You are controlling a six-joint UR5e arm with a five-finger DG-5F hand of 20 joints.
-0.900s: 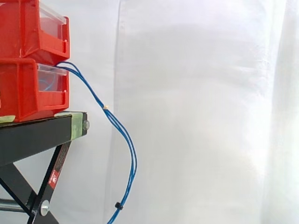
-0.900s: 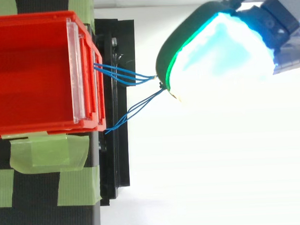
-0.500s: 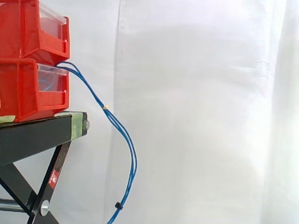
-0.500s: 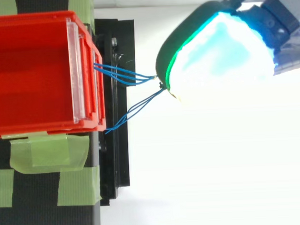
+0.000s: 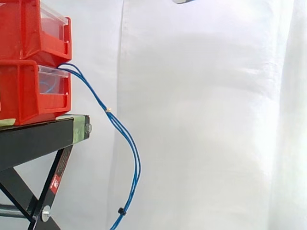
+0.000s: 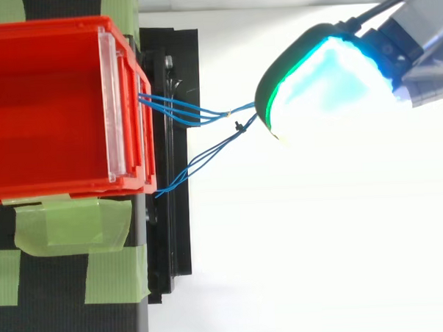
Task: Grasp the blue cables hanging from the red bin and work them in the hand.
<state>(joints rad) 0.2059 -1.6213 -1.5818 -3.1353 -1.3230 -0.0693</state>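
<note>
Step in hand: approach, with the grasp not yet made; you see the blue cables (image 5: 109, 111) hanging free, touched by nothing. Cables: they leave the front of the lower red bin (image 5: 24, 96), pass over the right edge of the black stand (image 5: 38, 136) and droop in a long arc below it; a black tie (image 5: 120, 211) binds them near the bottom. Pose: the hand (image 6: 328, 84) enters from the top view's upper right corner, glowing cyan with a green rim, its near edge over the cables' outer bend; a grey sliver (image 5: 183, 1) at the side view's top edge, likely part of it, suggests it stands well above them; spread or closed, you cannot tell. Next move, by judgement: lower it to the arc's level, then close round all strands together; slack strands may slip aside.
</note>
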